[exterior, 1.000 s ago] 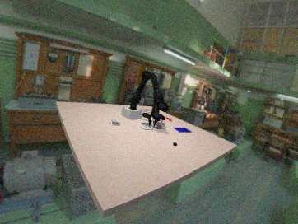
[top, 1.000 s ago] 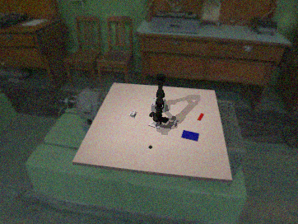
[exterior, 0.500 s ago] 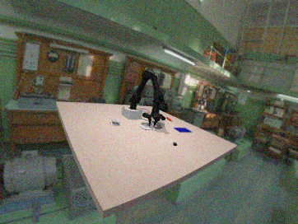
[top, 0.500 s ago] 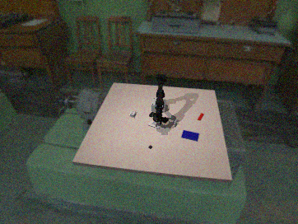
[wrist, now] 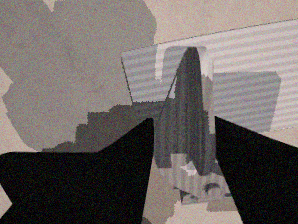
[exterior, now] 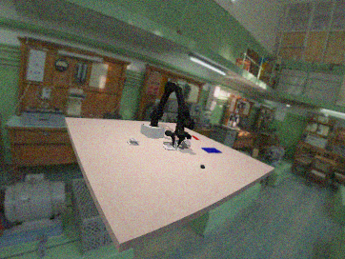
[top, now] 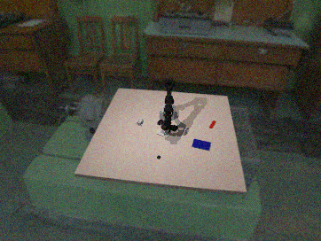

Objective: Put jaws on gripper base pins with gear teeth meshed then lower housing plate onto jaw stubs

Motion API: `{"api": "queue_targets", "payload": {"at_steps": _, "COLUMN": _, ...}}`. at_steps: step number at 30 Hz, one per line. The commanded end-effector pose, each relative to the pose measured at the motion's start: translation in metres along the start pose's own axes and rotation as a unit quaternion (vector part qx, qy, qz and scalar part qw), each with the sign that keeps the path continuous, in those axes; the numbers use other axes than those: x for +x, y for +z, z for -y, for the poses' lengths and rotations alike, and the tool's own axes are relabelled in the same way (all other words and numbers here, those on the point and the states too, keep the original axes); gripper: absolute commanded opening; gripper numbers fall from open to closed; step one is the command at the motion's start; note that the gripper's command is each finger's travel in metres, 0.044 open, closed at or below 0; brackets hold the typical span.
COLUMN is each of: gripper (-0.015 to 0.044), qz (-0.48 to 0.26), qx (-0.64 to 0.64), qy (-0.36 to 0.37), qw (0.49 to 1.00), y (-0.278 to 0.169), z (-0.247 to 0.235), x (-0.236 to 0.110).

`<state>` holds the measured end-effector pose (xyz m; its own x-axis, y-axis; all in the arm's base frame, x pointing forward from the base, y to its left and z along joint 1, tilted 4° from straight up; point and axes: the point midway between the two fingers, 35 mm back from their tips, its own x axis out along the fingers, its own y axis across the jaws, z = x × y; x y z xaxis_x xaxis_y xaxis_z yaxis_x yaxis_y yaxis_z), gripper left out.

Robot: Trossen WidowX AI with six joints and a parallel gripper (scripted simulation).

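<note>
My gripper (top: 168,132) (exterior: 176,146) (wrist: 180,123) is low over the table, shut on a grey jaw (wrist: 192,95). The jaw's long finger points up the wrist view, and its hub end with a round hole shows below the fingertips. A pale ridged plate (wrist: 250,55) lies beyond and below the jaw; whether it is the gripper base or the housing plate I cannot tell. A pale flat part (top: 161,133) (exterior: 169,148) shows beside the fingers. A small pale part (top: 140,121) (exterior: 133,142) lies apart to the left. Pins and tooth mesh are hidden or too small to tell.
On the table (top: 129,155) (exterior: 143,190) are a blue rectangle (top: 201,144) (exterior: 211,150), a red bar (top: 213,124) (exterior: 195,138) and a small black round thing (top: 159,157) (exterior: 202,167). A grey block (exterior: 152,130) stands at the arm's foot.
</note>
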<state>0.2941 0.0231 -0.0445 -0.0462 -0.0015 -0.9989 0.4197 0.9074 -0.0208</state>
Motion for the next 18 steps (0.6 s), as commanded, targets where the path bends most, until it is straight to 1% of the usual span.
{"api": "queue_targets", "payload": {"at_steps": 1, "gripper": 0.0134, "qz": -0.003, "qx": 0.003, "qy": 0.001, "qw": 1.0, "y": -0.0011, "z": -0.0004, "x": -0.0003}}
{"api": "queue_targets", "payload": {"at_steps": 7, "gripper": 0.0134, "qz": -0.003, "qx": 0.003, "qy": 0.001, "qw": 1.0, "y": -0.0011, "z": -0.0003, "x": -0.0045}}
{"api": "queue_targets", "payload": {"at_steps": 18, "gripper": 0.0134, "qz": -0.003, "qx": 0.003, "qy": 0.001, "qw": 1.0, "y": -0.0003, "z": -0.0008, "x": -0.0022}}
